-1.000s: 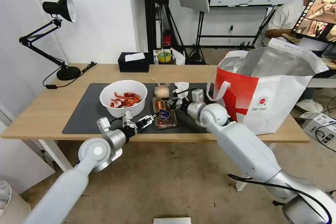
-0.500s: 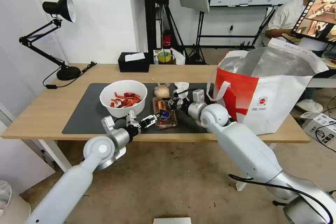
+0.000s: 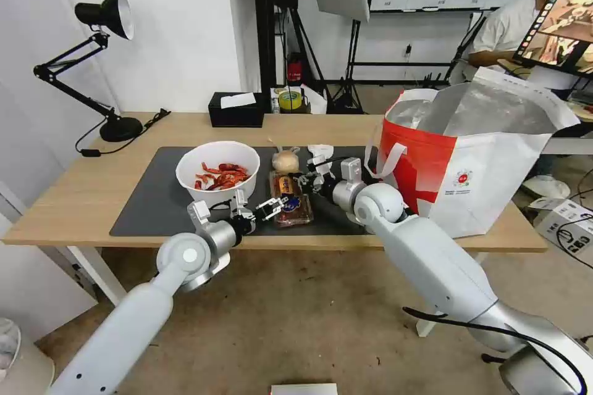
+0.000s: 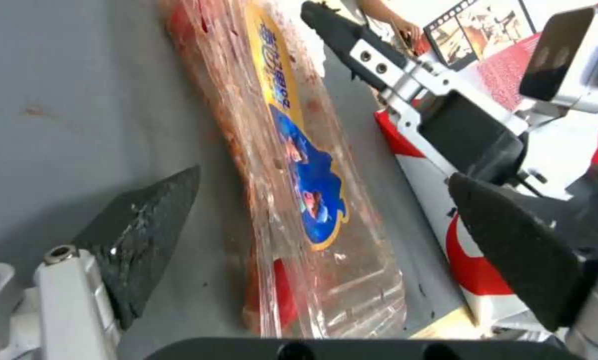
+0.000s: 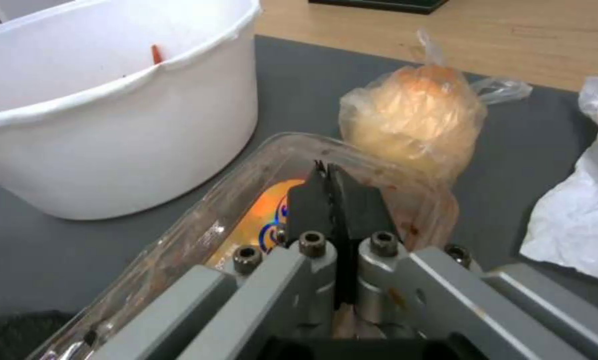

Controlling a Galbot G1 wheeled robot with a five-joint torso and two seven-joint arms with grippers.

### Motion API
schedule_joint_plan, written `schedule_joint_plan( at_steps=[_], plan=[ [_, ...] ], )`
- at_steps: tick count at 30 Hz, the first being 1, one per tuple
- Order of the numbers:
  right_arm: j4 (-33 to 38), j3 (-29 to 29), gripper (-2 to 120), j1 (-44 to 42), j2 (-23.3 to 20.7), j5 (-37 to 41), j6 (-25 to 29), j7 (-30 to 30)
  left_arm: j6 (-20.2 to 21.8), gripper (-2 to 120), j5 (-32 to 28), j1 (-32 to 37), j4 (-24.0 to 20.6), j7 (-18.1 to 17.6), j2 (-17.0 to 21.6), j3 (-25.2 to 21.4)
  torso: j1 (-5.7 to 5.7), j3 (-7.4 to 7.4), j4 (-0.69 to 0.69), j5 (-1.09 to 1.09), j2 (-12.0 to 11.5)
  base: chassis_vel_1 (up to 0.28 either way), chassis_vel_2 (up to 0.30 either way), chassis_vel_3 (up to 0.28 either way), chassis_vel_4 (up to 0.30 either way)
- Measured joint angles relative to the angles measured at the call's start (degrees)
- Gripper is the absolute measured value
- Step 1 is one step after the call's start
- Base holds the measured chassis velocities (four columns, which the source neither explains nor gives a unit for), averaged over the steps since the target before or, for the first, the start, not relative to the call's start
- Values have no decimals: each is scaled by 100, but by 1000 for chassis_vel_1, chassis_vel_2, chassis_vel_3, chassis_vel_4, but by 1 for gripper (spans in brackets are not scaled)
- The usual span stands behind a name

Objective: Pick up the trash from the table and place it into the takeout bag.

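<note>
Tray (image 3: 291,199) lay on mat (image 3: 148,197) between bowl (image 3: 217,173) and bag (image 3: 475,154). Right gripper (image 5: 332,195) pinched shut on tray's far rim, presumably steadying it. Left gripper (image 3: 272,205) spread wide at near end, probably for a two-handed lift.

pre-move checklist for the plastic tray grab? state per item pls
1. Left gripper open, fingers either side of the plastic tray: ok.
2. Left gripper reaches the tray's near end: ok.
3. Right gripper shut, at the tray's far end: ok. Whether it pinches the rim: cannot tell.
4. Tray flat on the grey mat: ok.
5. Neighbours apart from the tray: the bowl stands apart, ok; the small plastic bag sits close to the tray's far end, contact cannot tell.
6. Takeout bag upright with its mouth open, on the table: ok.
</note>
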Motion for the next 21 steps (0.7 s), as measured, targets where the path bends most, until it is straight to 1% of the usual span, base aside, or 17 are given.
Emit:
schedule_joint_plan(
  at_steps=[8, 10, 11, 12, 15, 17, 19, 20, 21],
  plan=[
    [-73, 14, 0, 0, 42, -11, 0, 10, -8, 100, 5, -27, 51, 0, -71, -1, 0, 0, 0, 0, 0, 0, 0, 0, 0],
    [-103, 16, 0, 5, 58, -12, 0, 11, -8, 95, 6, -7, 50, 0, -52, 2, 0, 0, 0, 0, 0, 0, 0, 0, 0],
    [-131, 16, 0, 29, 70, -13, 1, 11, -8, 88, 6, 12, 47, 0, -46, 2, 0, 0, 0, 0, 0, 0, 0, 0, 0],
    [-131, 16, 0, 29, 70, -13, 1, 11, -8, 88, 6, 12, 47, 0, -46, 2, 0, 0, 0, 0, 0, 0, 0, 0, 0],
    [-174, 13, 0, 72, 78, -13, 2, 11, -8, 75, 7, 28, 31, 8, -50, 3, 0, 0, 0, 0, 0, 0, 0, 0, 0],
    [-176, 12, 0, 74, 78, -13, 2, 11, -8, 74, 7, 29, 30, 8, -51, 3, 0, 0, 0, 0, 0, 0, 0, 0, 0],
    [-179, 6, 0, 81, 76, -13, 4, 11, -8, 60, 7, 28, 27, 12, -53, 9, 0, 0, 0, 0, 0, 0, 0, 0, 0],
    [-179, 6, 0, 81, 76, -13, 4, 11, -8, 60, 7, 28, 27, 12, -53, 9, 0, 0, 0, 0, 0, 0, 0, 0, 0],
    [-177, 3, 0, 81, 71, -13, 4, 12, -9, 54, 8, 27, 28, 15, -59, 15, 0, 0, 0, 0, 0, 0, 0, 0, 0]
  ],
)
